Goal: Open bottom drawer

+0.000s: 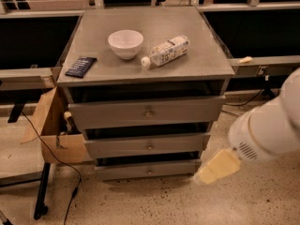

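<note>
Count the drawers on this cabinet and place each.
3: top drawer under the tabletop, middle drawer below it, bottom drawer nearest the floor. The gripper hangs just right of the bottom drawer.

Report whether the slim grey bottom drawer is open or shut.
Shut: the slim grey bottom drawer sits tucked under the middle drawer, no interior showing. The cream gripper hovers near its right end.
</note>
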